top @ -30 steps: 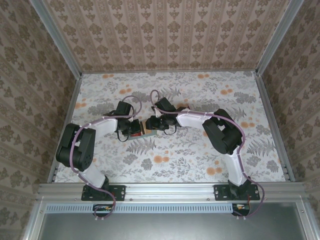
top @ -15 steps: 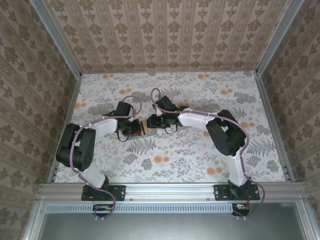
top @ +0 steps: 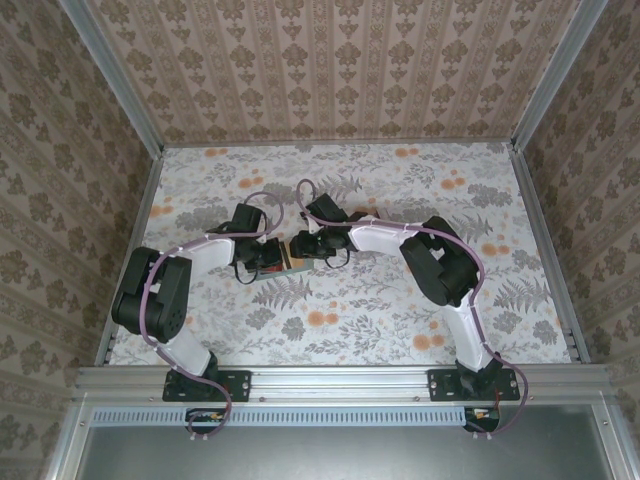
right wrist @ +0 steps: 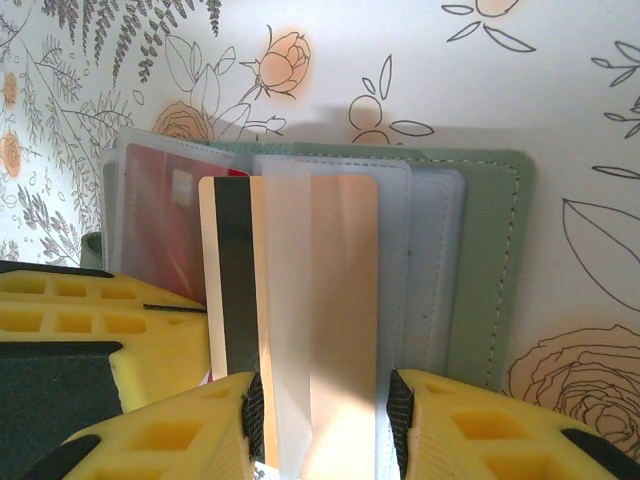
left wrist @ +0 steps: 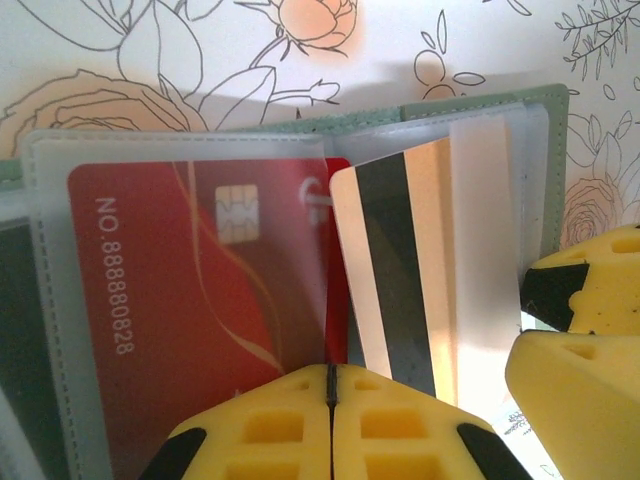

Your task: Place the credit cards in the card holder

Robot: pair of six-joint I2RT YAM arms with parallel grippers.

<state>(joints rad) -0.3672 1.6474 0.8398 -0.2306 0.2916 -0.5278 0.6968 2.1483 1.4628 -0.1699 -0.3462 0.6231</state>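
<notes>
Midway across the floral-print worktop [top: 400, 300], between damask-papered walls [top: 340, 70], the card holder [right wrist: 490, 260] lies open, a red card [left wrist: 180, 300] sleeved inside. Left gripper [left wrist: 330, 400] pinches one of its clear sleeves [left wrist: 318, 250]; right gripper [right wrist: 320, 420] is part open over the orange-yellow card [right wrist: 340, 300], partly under a clear sleeve.

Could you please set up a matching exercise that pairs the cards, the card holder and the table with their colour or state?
Things:
1. red card
2. striped card
3. card holder
4. table

States:
A. beneath the part-open right end effector, black stripe showing
B. white with a floral print
C. stowed in the holder, chip showing
D. sage green, lying open

Pairs: 1-C, 2-A, 3-D, 4-B
</notes>
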